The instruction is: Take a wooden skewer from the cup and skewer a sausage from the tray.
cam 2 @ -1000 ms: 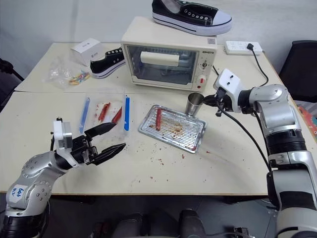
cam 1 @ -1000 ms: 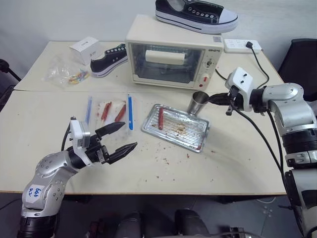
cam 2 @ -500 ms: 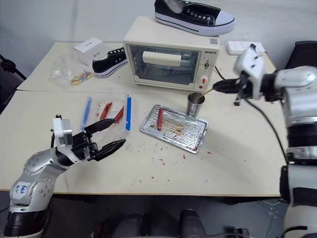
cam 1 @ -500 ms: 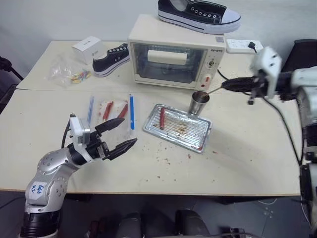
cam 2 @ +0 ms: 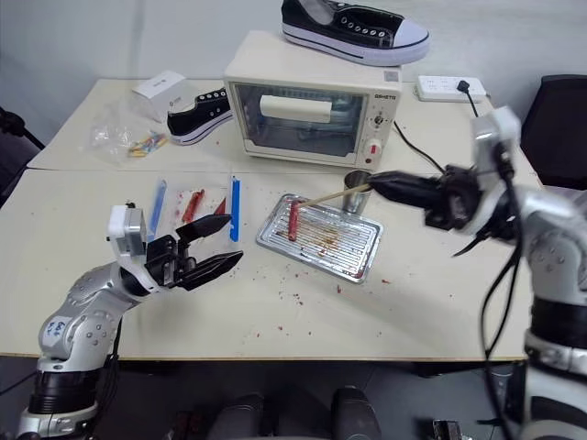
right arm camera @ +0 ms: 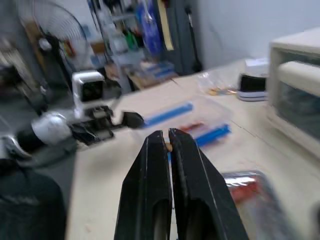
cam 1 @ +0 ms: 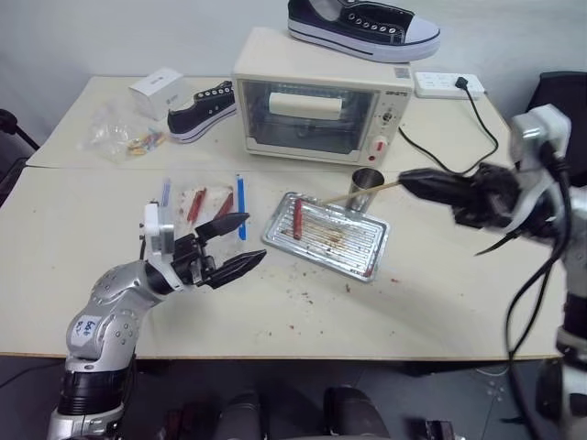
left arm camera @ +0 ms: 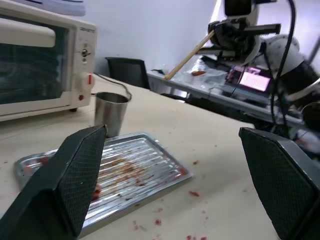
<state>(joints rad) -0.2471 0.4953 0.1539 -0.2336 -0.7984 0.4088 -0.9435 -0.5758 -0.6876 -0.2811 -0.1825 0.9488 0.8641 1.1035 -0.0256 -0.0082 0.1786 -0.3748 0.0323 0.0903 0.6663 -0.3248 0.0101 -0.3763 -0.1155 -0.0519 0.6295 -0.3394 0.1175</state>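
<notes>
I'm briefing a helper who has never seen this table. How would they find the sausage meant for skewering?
Start at the cream toaster oven; just in front of it lies a greasy silver tray. The sausage lies alone near the tray's left end, while the other red sausages sit further left in a clear bag between blue strips.

The right pincer [right arm camera: 165, 137] has its two black fingers [right arm camera: 147, 175] pressed together on the pale end of the wooden skewer [right arm camera: 169, 147]. Past them, over the tabletop [right arm camera: 125, 165], the left pincer [right arm camera: 132, 119] hangs beside blue strips [right arm camera: 170, 113]. The toaster oven [right arm camera: 295, 85] is at the edge.
</notes>
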